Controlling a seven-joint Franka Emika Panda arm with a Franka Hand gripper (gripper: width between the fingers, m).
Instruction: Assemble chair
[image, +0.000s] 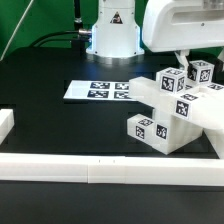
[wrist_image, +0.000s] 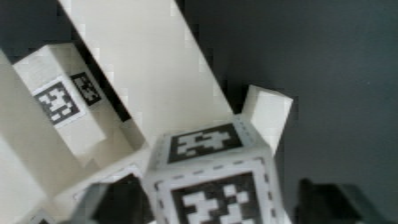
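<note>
The chair parts stand as a cluster of chunky white tagged blocks and slanted bars at the exterior view's right. My gripper hangs from the white hand right above the cluster's top blocks. In the wrist view my gripper is open and straddles a tagged white block end. One dark finger is close against one side of the block. The other finger stands a small gap off the other side. Long white bars of the chair run away behind the block.
The marker board lies flat mid-table, toward the robot base. A long white border bar runs along the front, and a short one sits at the exterior view's left. The table is black.
</note>
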